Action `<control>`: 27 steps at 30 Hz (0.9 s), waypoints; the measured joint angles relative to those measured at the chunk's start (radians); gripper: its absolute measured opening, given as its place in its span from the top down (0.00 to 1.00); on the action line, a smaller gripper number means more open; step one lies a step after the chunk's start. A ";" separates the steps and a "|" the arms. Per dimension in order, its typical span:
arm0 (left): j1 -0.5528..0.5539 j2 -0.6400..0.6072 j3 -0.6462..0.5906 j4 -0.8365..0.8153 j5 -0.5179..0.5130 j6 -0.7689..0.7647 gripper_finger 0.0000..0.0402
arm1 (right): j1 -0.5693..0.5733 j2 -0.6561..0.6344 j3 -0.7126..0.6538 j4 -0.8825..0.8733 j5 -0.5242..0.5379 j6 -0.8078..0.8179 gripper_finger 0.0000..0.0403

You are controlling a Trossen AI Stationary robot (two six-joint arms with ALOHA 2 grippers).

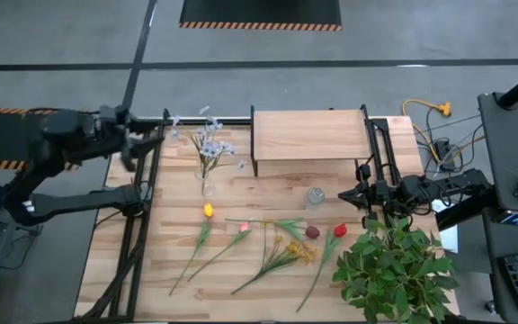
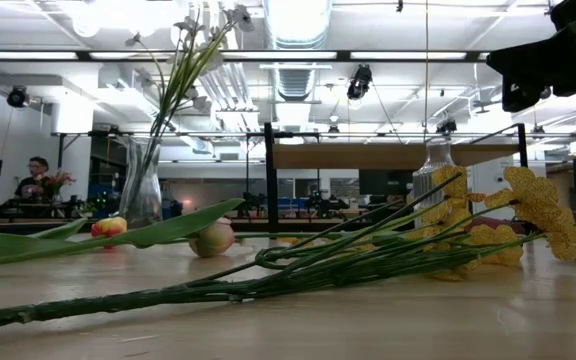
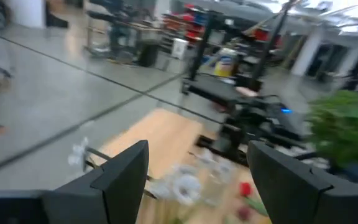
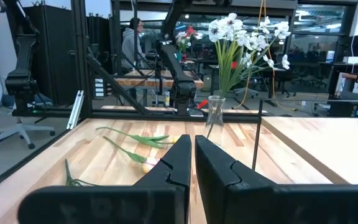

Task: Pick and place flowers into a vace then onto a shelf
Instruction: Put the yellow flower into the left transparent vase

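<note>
A clear glass vase (image 1: 207, 186) (image 4: 214, 118) (image 2: 141, 190) stands on its base on the table and holds pale blue-white sprigs (image 1: 209, 142) (image 4: 244, 30). A second, empty glass vase (image 1: 315, 198) (image 2: 433, 165) stands before the shelf (image 1: 308, 135) (image 4: 325, 134). Several cut flowers lie flat on the planks: yellow (image 1: 208, 211), pink (image 1: 244, 228), yellow blossoms (image 1: 299, 251) (image 2: 528, 205), dark red (image 1: 312, 232), red (image 1: 339, 230). My left gripper (image 1: 156, 139) (image 3: 197, 180) is open, raised left of the filled vase. My right gripper (image 1: 349, 193) (image 4: 193, 158) is shut, just right of the empty vase.
A bushy green plant (image 1: 394, 265) fills the table's near right corner, close under my right arm. Black frame rails (image 1: 138, 225) run along the left edge. The shelf's thin black legs (image 4: 257, 134) stand near the right gripper. People sit in the room beyond (image 2: 36, 180).
</note>
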 joint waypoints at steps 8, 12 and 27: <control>-0.010 0.004 0.006 -0.114 0.002 -0.056 0.36 | 0.000 0.000 0.000 -0.001 0.000 0.000 0.97; -0.025 0.027 0.011 -0.092 0.000 -0.057 0.36 | 0.000 0.000 0.000 -0.001 0.000 -0.003 0.97; -0.315 0.290 0.086 0.020 -0.085 -0.023 0.36 | 0.000 -0.001 0.000 -0.001 0.000 0.000 0.97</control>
